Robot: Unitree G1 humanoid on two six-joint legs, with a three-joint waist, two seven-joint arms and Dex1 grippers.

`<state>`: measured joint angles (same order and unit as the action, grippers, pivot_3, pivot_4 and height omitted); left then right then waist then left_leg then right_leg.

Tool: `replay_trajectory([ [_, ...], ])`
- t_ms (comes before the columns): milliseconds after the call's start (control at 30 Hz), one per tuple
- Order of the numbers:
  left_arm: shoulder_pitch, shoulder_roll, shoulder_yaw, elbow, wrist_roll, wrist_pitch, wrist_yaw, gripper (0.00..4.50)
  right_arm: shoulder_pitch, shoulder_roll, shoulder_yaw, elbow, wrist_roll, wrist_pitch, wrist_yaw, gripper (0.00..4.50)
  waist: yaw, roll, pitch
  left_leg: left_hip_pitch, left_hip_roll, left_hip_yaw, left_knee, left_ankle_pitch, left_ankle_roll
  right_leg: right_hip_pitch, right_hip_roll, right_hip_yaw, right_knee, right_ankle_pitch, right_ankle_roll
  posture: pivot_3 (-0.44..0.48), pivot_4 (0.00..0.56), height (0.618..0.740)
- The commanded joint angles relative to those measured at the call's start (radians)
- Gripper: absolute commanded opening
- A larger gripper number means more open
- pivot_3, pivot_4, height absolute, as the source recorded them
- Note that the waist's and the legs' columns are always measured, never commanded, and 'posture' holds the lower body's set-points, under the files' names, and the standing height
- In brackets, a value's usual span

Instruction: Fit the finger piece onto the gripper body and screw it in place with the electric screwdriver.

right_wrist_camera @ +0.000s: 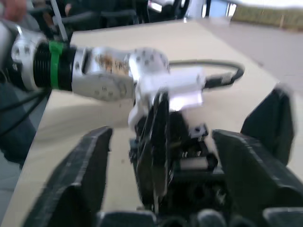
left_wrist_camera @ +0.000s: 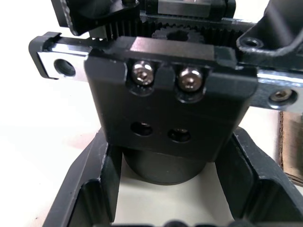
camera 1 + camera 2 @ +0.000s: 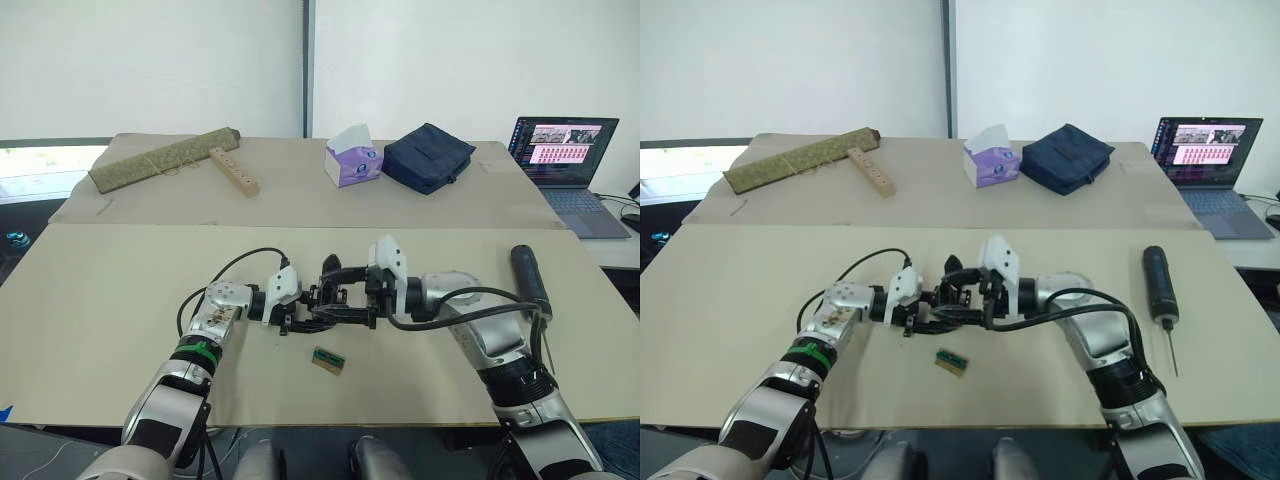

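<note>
— Black on black, hard to read from here. Both arms meet mid-table, and the gripper body [image 3: 335, 300] sits between them, resting on the beige table [image 3: 120, 300].

— Who has it?

— The left gripper [image 2: 165, 189] for sure: its fingers [image 2: 92, 189] are spread around the round base of the block, touching it on both sides. Two silver screws [image 2: 166, 76] are in; two holes below them stand empty.

— And the right gripper [image 1: 163, 189]?

— Its claws stand apart with something dark between them. Whether that is the finger piece [image 1: 154, 151] or part of the block, I can't tell.

— So what makes this step go well?

— I'd say line the piece up square over those empty holes and seat it flush before letting go. The left arm should keep the hole face turned up and steady.

— The screwdriver?

— The electric screwdriver [image 3: 1160, 285] lies well off to the right, untouched, bit toward the near edge. A small green block [image 3: 328, 360] lies just below the hands.
</note>
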<state>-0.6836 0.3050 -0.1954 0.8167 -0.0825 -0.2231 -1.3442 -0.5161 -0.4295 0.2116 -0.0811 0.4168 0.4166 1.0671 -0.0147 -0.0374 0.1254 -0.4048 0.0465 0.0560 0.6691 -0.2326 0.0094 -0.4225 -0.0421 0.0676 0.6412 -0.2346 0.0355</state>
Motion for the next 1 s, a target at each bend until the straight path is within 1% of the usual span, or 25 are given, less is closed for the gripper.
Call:
replay_trajectory([
  [33,0.029,0.007,-0.034,0.03,0.038,0.045,-0.003,2.78,0.011,-0.017,-0.06,-0.061,0.039,-0.043,0.022,4.5,0.0,0.0,0.0,0.0,0.0,0.0,0.0,0.0,0.0,0.0,0.0,0.0,0.0,0.0,0.0,0.0,0.15,0.74],
  [67,0.029,0.006,-0.031,0.03,0.038,0.044,0.006,3.3,0.02,-0.025,-0.068,-0.071,0.047,-0.046,0.033,4.5,0.001,0.0,0.0,0.0,0.0,0.0,0.0,0.0,0.0,0.0,0.0,0.0,0.0,0.0,0.0,0.0,0.15,0.74],
  [133,0.029,0.005,-0.024,0.035,0.04,0.023,0.027,4.13,0.039,-0.04,-0.099,-0.102,0.078,-0.042,0.049,4.5,0.001,0.0,0.0,0.0,0.0,0.0,0.0,0.0,0.0,0.0,0.0,0.0,0.0,0.0,0.0,0.0,0.15,0.74],
  [167,0.029,0.008,-0.021,0.037,0.04,0.014,0.034,4.45,0.047,-0.05,-0.117,-0.122,0.098,-0.035,0.053,4.5,0.001,0.0,0.0,0.0,0.0,0.0,0.0,0.0,0.0,0.0,0.0,0.0,0.0,0.0,0.0,0.0,0.15,0.74],
  [233,0.036,0.021,-0.014,0.031,0.033,0.005,0.027,4.45,0.065,-0.072,-0.151,-0.163,0.129,-0.023,0.056,4.5,0.001,0.0,0.0,0.001,0.0,0.0,0.0,0.0,0.0,0.0,0.0,0.0,0.0,0.0,0.0,0.0,0.15,0.74],
  [367,0.089,0.101,0.037,-0.045,-0.027,0.019,-0.028,4.45,0.171,-0.173,-0.289,-0.285,0.201,0.014,0.029,4.5,-0.006,0.0,0.0,0.001,0.001,0.0,-0.001,0.0,0.0,0.0,0.0,0.0,0.0,0.0,0.0,0.0,0.15,0.74],
  [467,0.151,0.182,0.092,-0.131,-0.1,0.047,-0.08,4.45,0.309,-0.23,-0.439,-0.371,0.249,0.038,-0.031,4.5,-0.019,0.0,0.0,0.002,0.002,0.0,-0.003,0.0,0.0,0.0,0.001,0.0,0.0,-0.001,-0.002,0.0,0.15,0.74],
  [567,0.221,0.257,0.161,-0.242,-0.184,0.054,-0.123,4.45,0.486,-0.247,-0.6,-0.437,0.241,0.001,-0.078,4.5,-0.026,0.0,0.0,0.004,0.003,0.0,-0.006,0.0,0.0,0.0,0.002,0.0,0.002,-0.002,-0.003,0.0,0.15,0.74],
  [633,0.262,0.295,0.211,-0.347,-0.251,0.088,-0.136,4.45,0.603,-0.21,-0.715,-0.457,0.218,-0.06,-0.122,4.5,-0.021,0.0,0.002,0.005,0.003,0.0,-0.006,0.0,0.0,0.0,0.002,0.0,0.002,-0.003,-0.004,0.0,0.15,0.74],
  [700,0.307,0.342,0.257,-0.501,-0.335,0.182,-0.141,4.45,0.769,-0.133,-0.846,-0.474,0.179,-0.138,-0.17,4.5,-0.007,-0.001,0.002,0.004,0.003,0.0,-0.006,0.0,0.0,0.0,0.001,0.0,0.002,-0.003,-0.003,0.0,0.15,0.74],
  [767,0.328,0.376,0.282,-0.615,-0.397,0.276,-0.134,4.45,0.891,-0.073,-0.913,-0.49,0.164,-0.19,-0.191,4.5,0.007,0.0,0.003,0.003,0.003,0.0,-0.006,0.0,0.0,0.0,-0.001,-0.001,0.001,-0.004,-0.002,0.0,0.15,0.74],
  [800,0.332,0.387,0.289,-0.657,-0.423,0.318,-0.126,4.45,0.933,-0.053,-0.929,-0.496,0.166,-0.205,-0.197,4.5,0.01,0.001,0.003,0.004,0.003,0.001,-0.006,0.0,0.0,0.0,-0.002,0.0,0.001,-0.004,-0.001,0.0,0.15,0.74],
  [867,0.333,0.38,0.312,-0.757,-0.484,0.368,-0.087,4.45,1.038,0.004,-0.949,-0.501,0.17,-0.225,-0.212,4.5,0.011,0.002,0.003,0.004,0.003,0.003,-0.006,0.0,0.0,0.001,-0.003,0.001,0.0,-0.005,0.001,0.0,0.15,0.74],
  [933,0.341,0.374,0.325,-0.856,-0.533,0.42,-0.048,4.45,1.104,0.04,-0.963,-0.476,0.158,-0.257,-0.224,4.5,0.008,0.002,0.004,0.005,0.003,0.004,-0.006,0.0,-0.001,0.002,-0.004,0.003,0.0,-0.007,0.003,0.0,0.15,0.74],
  [1000,0.347,0.364,0.341,-0.965,-0.591,0.489,0.019,4.45,1.144,0.085,-0.988,-0.438,0.129,-0.299,-0.27,4.5,0.002,0.002,0.004,0.005,0.003,0.004,-0.006,0.0,-0.001,0.001,-0.003,0.003,0.0,-0.008,0.003,0.0,0.15,0.74],
])
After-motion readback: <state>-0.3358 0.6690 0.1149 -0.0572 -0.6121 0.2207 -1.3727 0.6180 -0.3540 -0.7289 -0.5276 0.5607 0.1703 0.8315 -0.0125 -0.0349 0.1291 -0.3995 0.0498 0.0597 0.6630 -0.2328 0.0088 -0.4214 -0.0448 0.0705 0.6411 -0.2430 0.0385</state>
